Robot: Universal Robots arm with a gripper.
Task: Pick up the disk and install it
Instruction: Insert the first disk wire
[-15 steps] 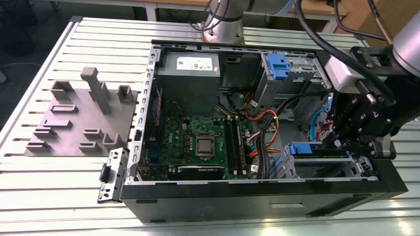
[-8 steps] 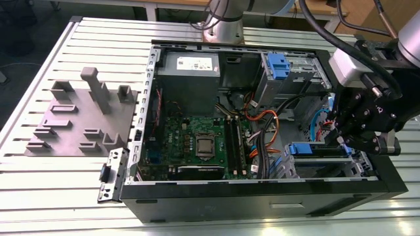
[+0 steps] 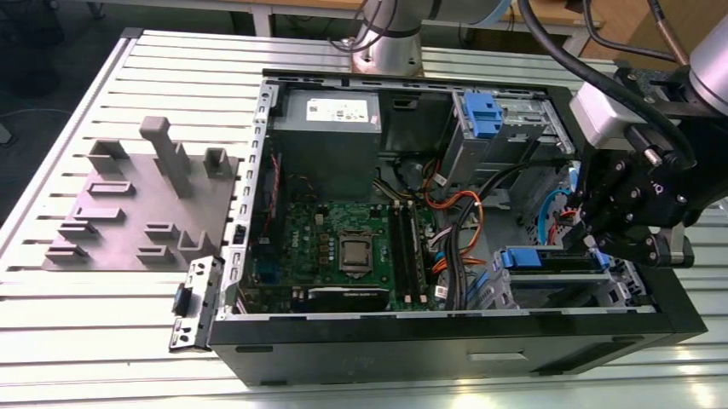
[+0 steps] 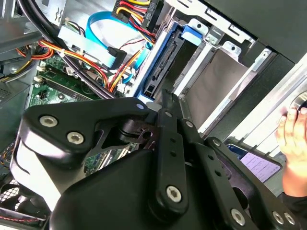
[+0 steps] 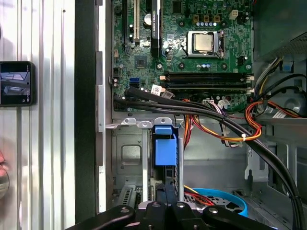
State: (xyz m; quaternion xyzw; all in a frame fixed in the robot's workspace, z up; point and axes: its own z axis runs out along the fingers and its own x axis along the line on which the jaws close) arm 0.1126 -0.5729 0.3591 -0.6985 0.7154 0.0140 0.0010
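— Where's our gripper [image 3: 594,241]?

— We're down inside the case [image 3: 455,341], at the exterior view's right, over the drive cage [image 5: 125,158].

— And the disk [image 5: 163,152]?

— Standing on edge in that cage, blue frame showing, directly beneath us.

— Holding it?

— The fingers [image 4: 165,103] look shut at its edge; we can't tell whether they grip.

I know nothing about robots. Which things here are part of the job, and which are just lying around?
Part of the job:
- the disk, standing in the drive bay
- the gripper, right over that bay
- the open computer case

Just lying about:
- the grey plastic block on the table
- a phone beside the case
- a person's hand
- the empty blue latch
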